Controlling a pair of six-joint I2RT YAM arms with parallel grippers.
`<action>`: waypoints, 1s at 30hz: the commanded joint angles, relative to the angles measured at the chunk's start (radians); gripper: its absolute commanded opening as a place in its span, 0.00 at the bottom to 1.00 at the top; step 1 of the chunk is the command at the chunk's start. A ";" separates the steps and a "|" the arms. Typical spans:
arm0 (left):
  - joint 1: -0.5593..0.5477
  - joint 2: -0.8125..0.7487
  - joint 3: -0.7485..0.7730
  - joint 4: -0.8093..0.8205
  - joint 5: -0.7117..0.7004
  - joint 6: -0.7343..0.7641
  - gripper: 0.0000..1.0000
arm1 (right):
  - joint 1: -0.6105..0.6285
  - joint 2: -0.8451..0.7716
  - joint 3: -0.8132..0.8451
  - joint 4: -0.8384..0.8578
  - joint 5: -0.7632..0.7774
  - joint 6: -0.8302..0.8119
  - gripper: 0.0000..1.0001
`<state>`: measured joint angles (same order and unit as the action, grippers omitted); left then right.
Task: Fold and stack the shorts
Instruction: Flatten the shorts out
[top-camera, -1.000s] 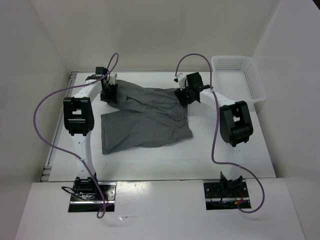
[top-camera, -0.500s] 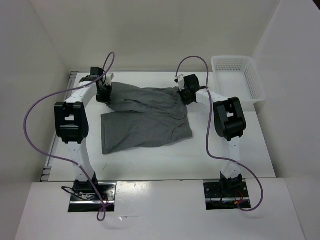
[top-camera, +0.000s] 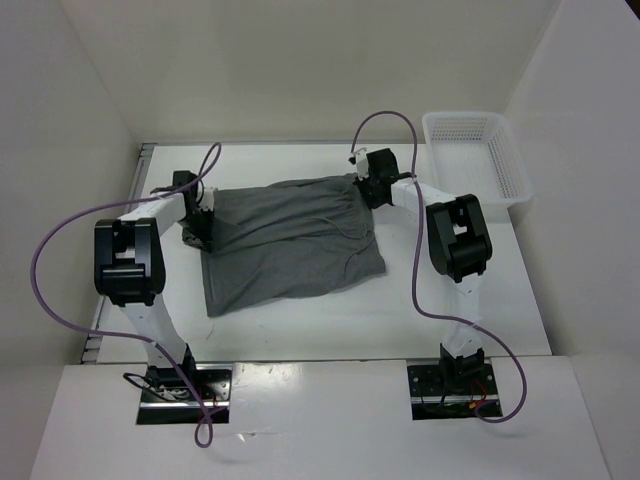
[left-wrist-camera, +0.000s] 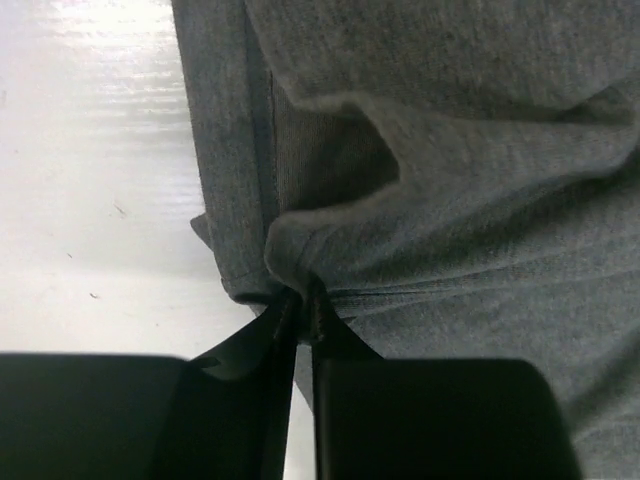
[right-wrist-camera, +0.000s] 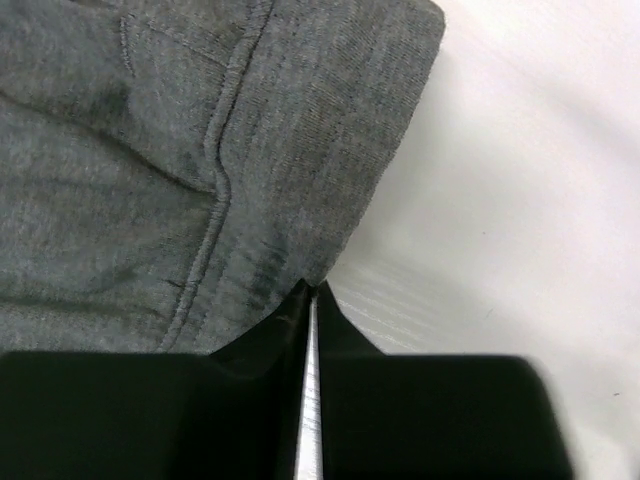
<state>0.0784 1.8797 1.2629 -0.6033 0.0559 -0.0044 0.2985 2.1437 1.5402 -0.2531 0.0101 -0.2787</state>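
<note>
- My left gripper is pinched tight on the shorts; its two fingertips meet with a small bunch of grey cloth squeezed between them.
- That bunch sits at the left edge of the shorts. In the left wrist view the cloth puckers up from my fingertips into a raised fold, with a flatter layer and a hem below it on the left.
- My right gripper is also closed, with only a hairline slit between its fingers. The tips nip the edge of the shorts just beside a rounded corner.
- A stitched seam runs down the cloth to the left of that corner in the right wrist view.
- The shorts lie mid-table, between my two arms, in a rough rectangle with one layer doubled over another.
- Their far edge runs from my left gripper across to my right one, which is at the far right corner.
- The near edge slants; its left corner comes nearer my bases than the right one.
- A white mesh basket stands at the table's far right corner, apart from the shorts.
</note>
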 joint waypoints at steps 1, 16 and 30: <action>0.011 -0.037 0.004 -0.035 0.013 0.004 0.15 | -0.004 -0.019 0.032 0.023 -0.013 -0.017 0.15; 0.037 0.131 0.317 -0.153 0.168 0.004 0.61 | -0.004 0.013 0.276 -0.065 -0.269 0.032 0.50; 0.037 0.110 0.214 -0.185 0.239 0.004 0.07 | -0.004 0.217 0.347 0.006 -0.135 0.194 0.41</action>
<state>0.1116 2.0464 1.4963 -0.7692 0.2485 -0.0051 0.2962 2.3505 1.8587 -0.2993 -0.1898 -0.1562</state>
